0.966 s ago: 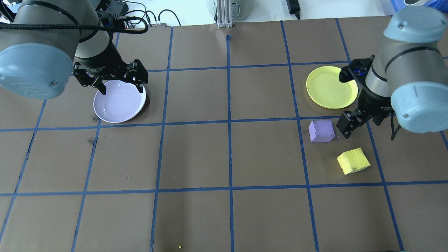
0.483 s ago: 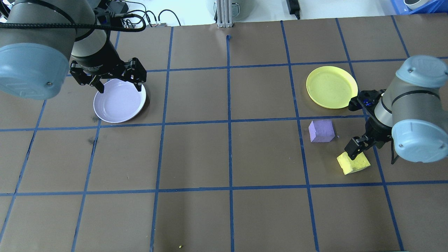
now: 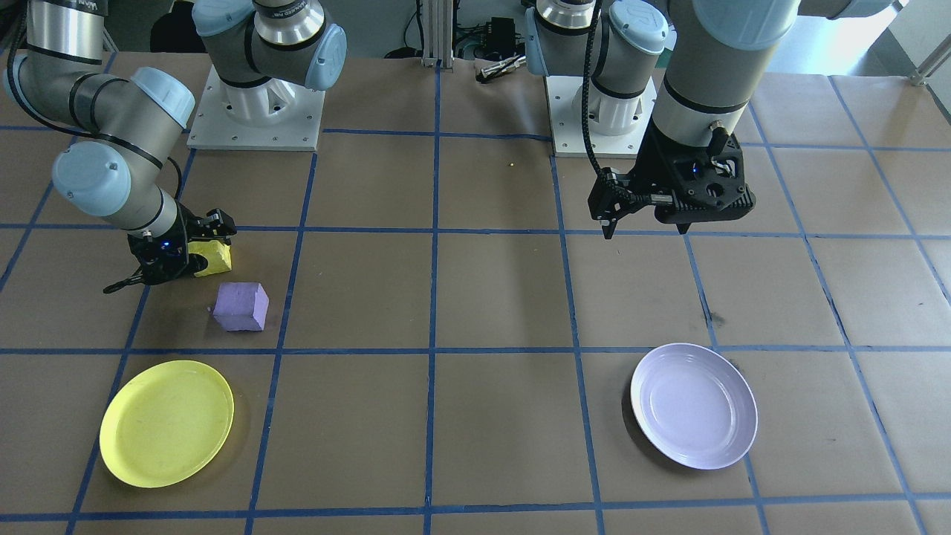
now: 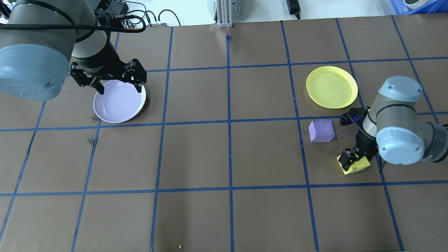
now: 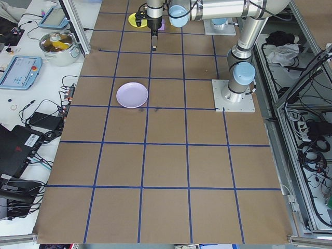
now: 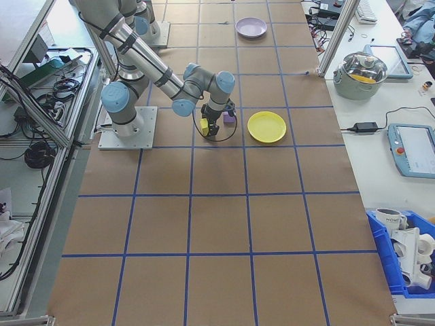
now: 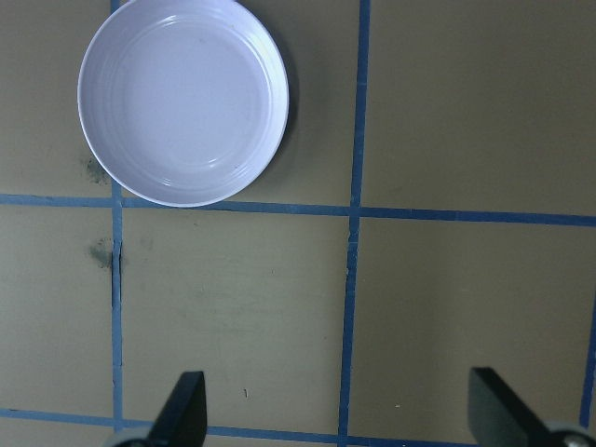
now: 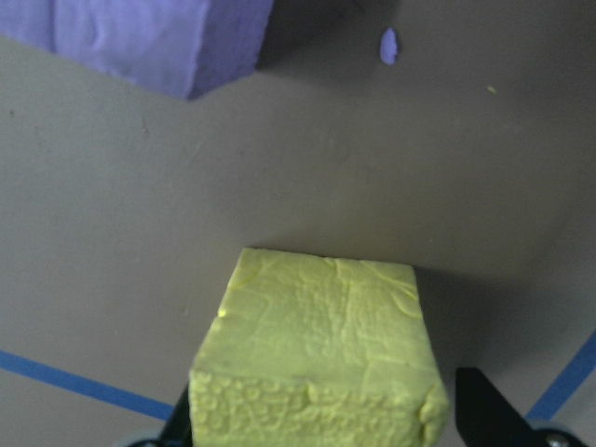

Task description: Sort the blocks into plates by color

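- The right gripper point(image 4: 353, 159) is low over the yellow block point(image 4: 357, 165), its fingers spread wide on either side of the block and not yet closed; the wrist view shows only a narrow gap on the right side.
- The yellow block sits on the table, near the purple block point(image 4: 321, 130) but apart from it, with the yellow plate point(image 4: 331, 87) farther off.
- The left gripper point(image 4: 108, 78) hangs open and empty high above the bare table beside the lavender plate point(image 4: 119, 101), which lies well apart from both blocks, on the other half of the table.
- Both plates hold nothing.
- The block looks like rough, crumbly foam: probably very light, soft enough to dent, and grippy rather than slippery. Its flat opposite sides seem the best place to take hold, with gentle pressure.
- A small purple crumb point(image 8: 389, 43) lies on the table near the purple block, which suggests the foam sheds.
- The table point(image 4: 227, 157) is covered in brown paper marked into squares by blue tape lines.
- Beside the table, the side views show a cooking pot point(image 6: 366, 70), tablets and cables on a white bench.
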You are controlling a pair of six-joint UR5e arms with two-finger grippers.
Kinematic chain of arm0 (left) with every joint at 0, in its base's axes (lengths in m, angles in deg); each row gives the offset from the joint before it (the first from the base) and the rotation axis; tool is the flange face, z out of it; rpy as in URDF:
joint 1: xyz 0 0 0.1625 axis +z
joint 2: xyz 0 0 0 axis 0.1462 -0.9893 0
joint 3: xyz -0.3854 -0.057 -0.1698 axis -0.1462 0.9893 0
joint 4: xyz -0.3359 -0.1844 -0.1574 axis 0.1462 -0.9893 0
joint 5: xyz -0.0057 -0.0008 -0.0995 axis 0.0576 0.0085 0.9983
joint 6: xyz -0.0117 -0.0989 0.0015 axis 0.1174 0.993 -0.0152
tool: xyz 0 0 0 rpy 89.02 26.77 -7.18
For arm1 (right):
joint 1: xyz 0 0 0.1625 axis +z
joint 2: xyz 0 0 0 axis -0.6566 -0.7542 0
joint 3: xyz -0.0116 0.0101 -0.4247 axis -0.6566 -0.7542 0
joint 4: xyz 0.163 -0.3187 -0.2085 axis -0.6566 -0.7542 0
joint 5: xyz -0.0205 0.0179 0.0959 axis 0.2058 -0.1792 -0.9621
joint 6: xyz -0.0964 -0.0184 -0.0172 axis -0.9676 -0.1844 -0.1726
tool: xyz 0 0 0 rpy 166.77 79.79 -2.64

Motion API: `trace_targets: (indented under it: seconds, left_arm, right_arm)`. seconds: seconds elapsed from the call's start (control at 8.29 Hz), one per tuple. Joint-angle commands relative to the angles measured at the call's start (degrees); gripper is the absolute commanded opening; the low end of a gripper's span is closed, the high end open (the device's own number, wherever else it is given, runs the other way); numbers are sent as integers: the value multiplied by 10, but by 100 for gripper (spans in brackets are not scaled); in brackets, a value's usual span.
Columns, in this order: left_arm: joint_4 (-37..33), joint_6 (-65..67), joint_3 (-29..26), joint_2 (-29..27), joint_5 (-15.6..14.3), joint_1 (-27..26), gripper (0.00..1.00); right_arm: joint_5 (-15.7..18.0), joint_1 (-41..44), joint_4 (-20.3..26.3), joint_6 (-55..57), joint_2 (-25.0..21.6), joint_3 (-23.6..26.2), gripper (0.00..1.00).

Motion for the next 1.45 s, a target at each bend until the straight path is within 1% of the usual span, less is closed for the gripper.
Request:
trace_targets:
  seconds: [0.0, 0.12, 0.24, 0.36, 0.6, 0.72, 0.84, 0.97, 1.09, 1.21, 1.33]
  left_arm:
    - [0, -2, 0, -2, -3, 2, 100]
    - [0, -2, 0, -2, -6, 2, 100]
    - [0, -2, 0, -5, -5, 1, 100]
    - [0, -2, 0, -2, -6, 1, 100]
    - [0, -2, 0, -2, -6, 1, 100]
    - [0, -2, 0, -3, -5, 1, 100]
    - [0, -2, 0, -5, -4, 1, 100]
    - [-1, -2, 0, -6, -5, 1, 100]
    - [0, -2, 0, -8, -5, 2, 100]
    - [1, -2, 0, -9, -4, 2, 100]
    - [2, -1, 0, -11, -4, 2, 100]
  right_arm:
    - [-6, 1, 11, 30, -5, -32, 0]
    - [-12, 2, 40, 44, -3, -72, 0]
    - [-25, 5, 65, 52, 8, -128, 0]
    - [-34, 9, 76, 54, 40, -188, 0]
    - [-30, 64, 70, 55, 148, -325, 0]
    - [-28, 86, 70, 54, 199, -380, 0]
    - [-33, 88, 71, 54, 220, -407, 0]
    - [-32, 88, 71, 45, 225, -412, 15]
    - [-32, 88, 77, 56, 232, -416, 69]
    - [-31, 87, 89, 57, 232, -415, 100]
    - [-31, 87, 98, 60, 228, -420, 100]
